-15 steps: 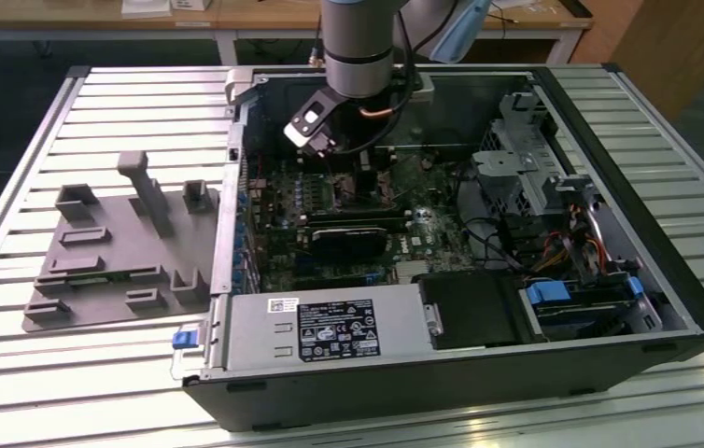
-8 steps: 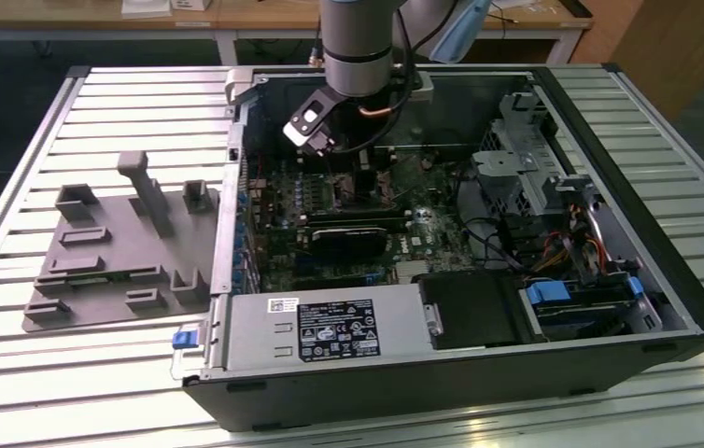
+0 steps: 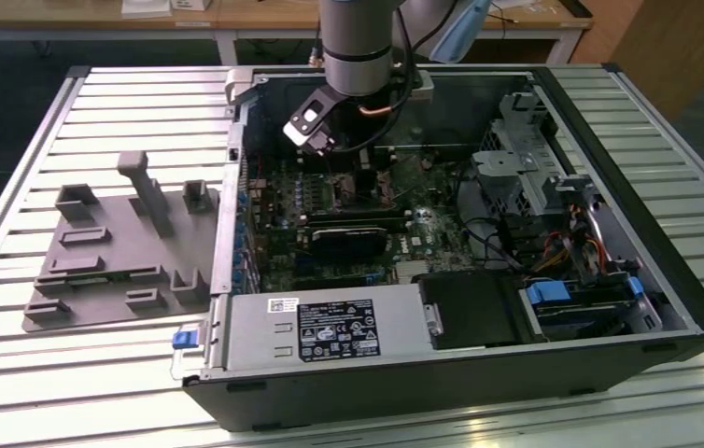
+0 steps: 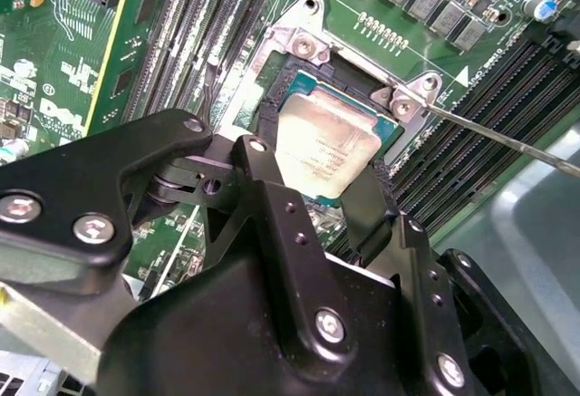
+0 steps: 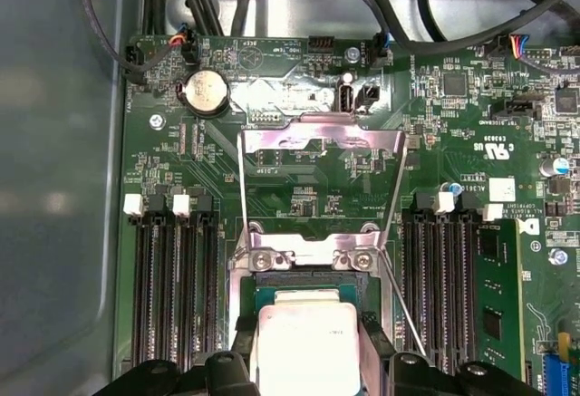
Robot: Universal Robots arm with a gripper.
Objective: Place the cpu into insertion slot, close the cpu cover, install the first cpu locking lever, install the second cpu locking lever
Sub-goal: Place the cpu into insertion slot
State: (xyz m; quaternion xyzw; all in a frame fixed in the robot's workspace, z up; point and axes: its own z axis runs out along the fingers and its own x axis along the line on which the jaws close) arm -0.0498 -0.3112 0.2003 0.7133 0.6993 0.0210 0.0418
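**Exterior view.** The arm (image 3: pixel 359 47) reaches down into the open computer case (image 3: pixel 601 121) on the slatted bench (image 3: pixel 78 392). The arm's lower section masks the socket area, so chip and contact state cannot be read here.

**Second wrist view.** The pincer (image 4: pixel 322 165) is wide open, its two fingers (image 4: pixel 272 197) set against opposite edges of the cpu (image 4: pixel 326 138). It appears to grip the chip. The cpu lies within the dark frame of the insertion slot (image 4: pixel 292 83), either seated or just above it; which cannot be told. Risk: a tilted or offset chip would bend the socket contacts. A locking lever (image 4: pixel 494 133) runs close beside one finger and could be snagged. The pincer body leaves the chip's near edge in view.

**First wrist view.** The cpu cover (image 5: pixel 322 135) stands raised beyond the slot, clear of the cpu (image 5: pixel 304 342). Risk: if the cover drops early, it would strike the pincer (image 5: pixel 308 342). The frame edge cuts off the chip's near half, and the contacts beneath are hidden.
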